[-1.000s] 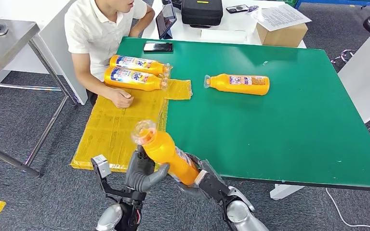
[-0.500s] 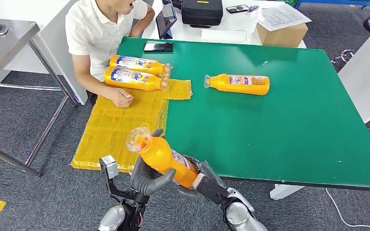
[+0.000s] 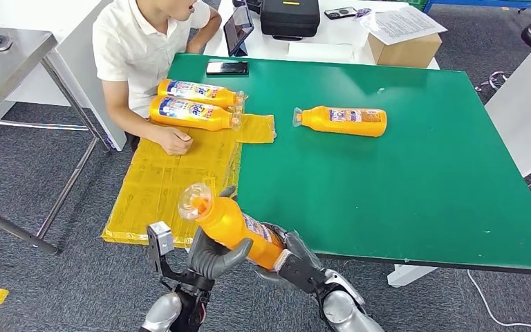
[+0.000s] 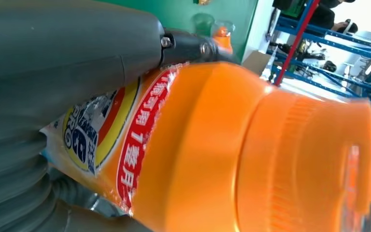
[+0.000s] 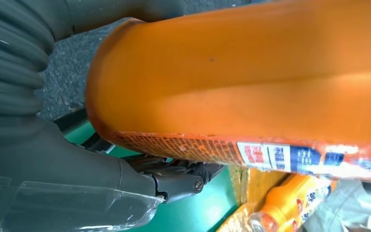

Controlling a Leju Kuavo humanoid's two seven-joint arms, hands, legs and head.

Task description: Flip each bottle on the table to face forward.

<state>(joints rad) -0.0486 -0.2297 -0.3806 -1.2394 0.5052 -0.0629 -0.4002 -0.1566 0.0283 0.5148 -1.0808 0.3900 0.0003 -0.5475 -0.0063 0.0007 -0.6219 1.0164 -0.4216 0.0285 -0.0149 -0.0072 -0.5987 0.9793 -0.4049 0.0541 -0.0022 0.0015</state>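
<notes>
My head view is bright and sharp. Up close, the bottle (image 4: 251,154) in my wrist views looks blurry.

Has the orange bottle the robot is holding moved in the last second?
Yes. The held bottle has tipped: its clear cap end has swung lower and leftward, away from the green table edge. Both the left hand and right hand grip it.

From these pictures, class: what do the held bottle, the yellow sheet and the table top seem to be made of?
Held bottle: likely glossy orange plastic, with soft highlights, a ribbed neck, a clear cap and a printed film label.
Yellow sheet: probably thin plastic film; it is wrinkled and shiny.
Table top: a green covering, perhaps a mat; a pale glare shows.
</notes>
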